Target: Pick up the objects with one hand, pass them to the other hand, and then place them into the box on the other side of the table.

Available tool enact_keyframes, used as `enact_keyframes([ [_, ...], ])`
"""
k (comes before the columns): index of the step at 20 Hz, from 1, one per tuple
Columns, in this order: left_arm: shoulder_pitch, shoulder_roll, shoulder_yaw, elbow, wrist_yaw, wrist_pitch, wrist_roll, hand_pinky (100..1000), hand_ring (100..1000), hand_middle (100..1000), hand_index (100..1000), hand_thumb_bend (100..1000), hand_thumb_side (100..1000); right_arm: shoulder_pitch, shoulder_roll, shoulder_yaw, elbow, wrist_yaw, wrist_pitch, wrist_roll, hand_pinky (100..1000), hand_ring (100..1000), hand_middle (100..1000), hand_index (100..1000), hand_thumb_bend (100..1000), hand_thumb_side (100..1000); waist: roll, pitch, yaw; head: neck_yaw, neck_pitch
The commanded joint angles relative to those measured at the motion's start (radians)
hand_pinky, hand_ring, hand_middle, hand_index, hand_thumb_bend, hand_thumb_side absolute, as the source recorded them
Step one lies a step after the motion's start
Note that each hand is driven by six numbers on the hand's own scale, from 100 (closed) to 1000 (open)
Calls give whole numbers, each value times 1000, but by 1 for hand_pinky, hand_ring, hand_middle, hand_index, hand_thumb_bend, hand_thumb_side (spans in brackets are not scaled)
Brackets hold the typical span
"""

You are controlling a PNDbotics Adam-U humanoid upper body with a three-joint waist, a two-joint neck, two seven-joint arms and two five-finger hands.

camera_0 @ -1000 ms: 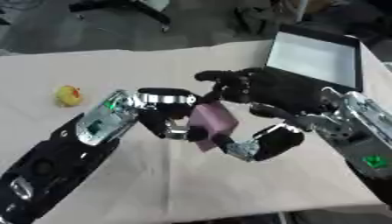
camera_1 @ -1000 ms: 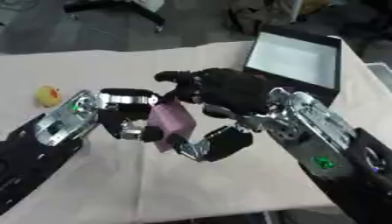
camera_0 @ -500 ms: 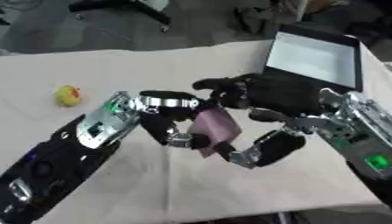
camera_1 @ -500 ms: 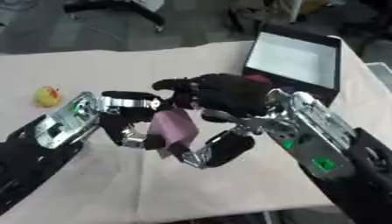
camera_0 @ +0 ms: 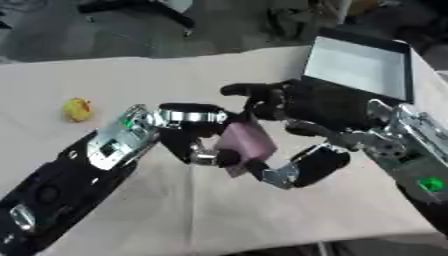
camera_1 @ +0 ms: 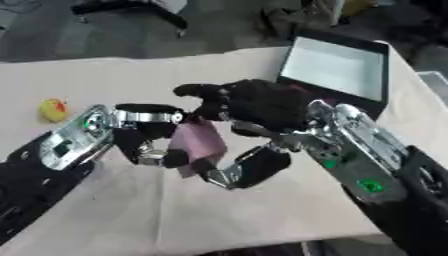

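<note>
Handover is the risky part from where I sit: the pink block [camera_0: 246, 145] hangs above the table [camera_0: 175, 220] between two robot hands, and if my left robot hand [camera_0: 194, 142] lets go before the right one has it pinned, I judge the block will drop onto the cloth or tumble off toward the near edge. The left robot hand is curled round the block's left side and is grasping it. The right robot hand [camera_1: 254, 102] reaches over the block from the box [camera_0: 363, 65] side, its dark fingers spread above the block's top and its thumb curling in underneath; I cannot tell whether fingers and thumb have closed on the block yet. A second worry is the fingers of the two hands tangling, since they overlap closely around so small a thing. The block sits well short of the box, toward the middle of the table. A yellow object [camera_0: 77, 109] lies far from the box, out past the left arm, untouched.
</note>
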Motion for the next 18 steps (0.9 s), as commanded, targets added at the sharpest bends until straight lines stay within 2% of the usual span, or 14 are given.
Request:
enact_keyframes([
  [1,-23,-6,2,-56,17,-60,-48,648,559,508,690,100,715,-10,-20,-30,10,33,1,-58,572,743,1000,271,100,625,-2,-11,-2,-3,-2],
  [2,-22,-5,2,-57,19,-62,-48,649,561,511,694,100,726,-8,-21,-29,10,38,0,-75,565,740,1000,267,100,621,-2,-11,-2,-4,-2],
  [5,-20,-2,2,-60,24,-71,-48,661,580,533,725,100,833,-2,-25,-23,10,52,1,-124,555,735,1000,258,100,618,-3,-11,-2,-8,-2],
  [9,-18,-2,6,-63,43,-82,-48,670,594,550,745,100,909,6,-26,-12,10,62,3,-146,554,735,1000,258,100,619,-3,-10,-1,-13,-2],
  [18,-25,1,5,-131,130,-32,-48,683,615,575,772,100,986,15,-26,-5,10,50,12,-140,536,736,1000,255,100,623,-5,-10,1,-18,-2],
])
